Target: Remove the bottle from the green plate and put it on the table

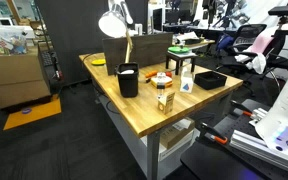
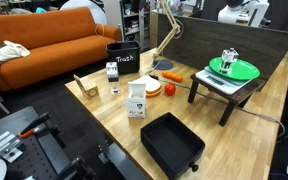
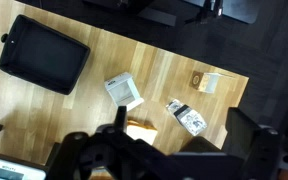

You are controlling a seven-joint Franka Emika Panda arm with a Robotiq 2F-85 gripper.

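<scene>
Bottle [image 2: 229, 58] stands upright on green plate [image 2: 242, 71], raised on a small stand [image 2: 216, 84]; neither is caught in the wrist view. Gripper [image 3: 169, 150] is held high above the table [image 2: 102, 128], jaws spread wide, nothing between them. Bottle is best approached from above, gripped mid-body and lifted straight so the plate is not dragged.

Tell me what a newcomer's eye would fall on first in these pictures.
In an exterior view, the bright green plate draws the eye, raised on a small stand at the table's far right, with a bottle on it. A black tray lies near the front edge, and an orange couch sits behind the table.
</scene>
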